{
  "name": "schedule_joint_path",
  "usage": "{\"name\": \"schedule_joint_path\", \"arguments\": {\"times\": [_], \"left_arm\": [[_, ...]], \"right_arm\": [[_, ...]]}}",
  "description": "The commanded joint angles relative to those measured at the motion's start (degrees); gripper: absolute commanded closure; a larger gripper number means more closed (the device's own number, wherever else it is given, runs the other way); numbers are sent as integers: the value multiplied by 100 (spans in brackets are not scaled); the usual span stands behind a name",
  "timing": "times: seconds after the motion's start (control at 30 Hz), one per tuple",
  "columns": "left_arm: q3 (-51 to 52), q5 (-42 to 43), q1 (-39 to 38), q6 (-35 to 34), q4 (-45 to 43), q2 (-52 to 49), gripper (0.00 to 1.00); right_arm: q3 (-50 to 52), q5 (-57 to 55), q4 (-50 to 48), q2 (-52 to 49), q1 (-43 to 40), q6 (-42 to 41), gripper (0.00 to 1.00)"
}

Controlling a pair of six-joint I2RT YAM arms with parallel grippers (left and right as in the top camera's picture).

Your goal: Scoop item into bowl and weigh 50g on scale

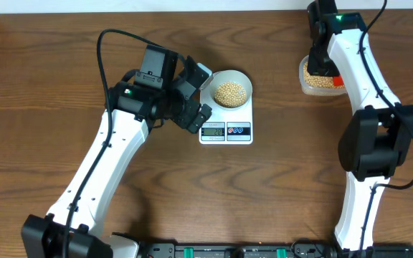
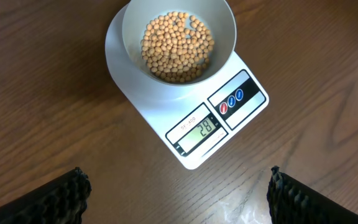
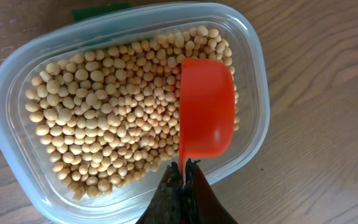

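Note:
The white bowl [image 1: 247,79] [image 2: 129,28] sits on the white scale [image 1: 244,115] [image 2: 166,109], whose display shows 28. Tan beans [image 1: 231,92] [image 2: 178,46] cover the bowl's bottom. My left gripper [image 1: 201,94] [image 2: 179,199] hovers open just left of the scale, nothing between its fingers [image 2: 64,199]. At the back right, my right gripper [image 3: 184,171] is shut on the handle of an orange scoop [image 3: 207,112] [image 1: 338,80]. The scoop hangs over a clear tub [image 3: 257,68] [image 1: 308,87] full of beans [image 3: 104,112]. No beans show on the scoop's visible face.
Brown wooden table [image 1: 278,186] all round. The right arm [image 1: 368,136] stands along the right side and the left arm [image 1: 106,165] crosses the left half. A green object [image 3: 98,11] peeks out behind the tub.

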State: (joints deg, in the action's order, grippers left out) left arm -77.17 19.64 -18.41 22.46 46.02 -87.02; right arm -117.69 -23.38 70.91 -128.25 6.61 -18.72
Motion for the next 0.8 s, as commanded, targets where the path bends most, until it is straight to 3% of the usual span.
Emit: {"name": "schedule_joint_path", "arguments": {"times": [0.0,0.43,0.77], "left_arm": [[46,90,9,-31,-9,-66,7],[46,90,9,-31,-9,-66,7],[46,90,9,-31,-9,-66,7]], "right_arm": [[-63,149,-2,-188,-20,-61,99],[-66,1150,-48,-186,-282,258,99],[-66,2728,-92,-186,-809,807,99]]}}
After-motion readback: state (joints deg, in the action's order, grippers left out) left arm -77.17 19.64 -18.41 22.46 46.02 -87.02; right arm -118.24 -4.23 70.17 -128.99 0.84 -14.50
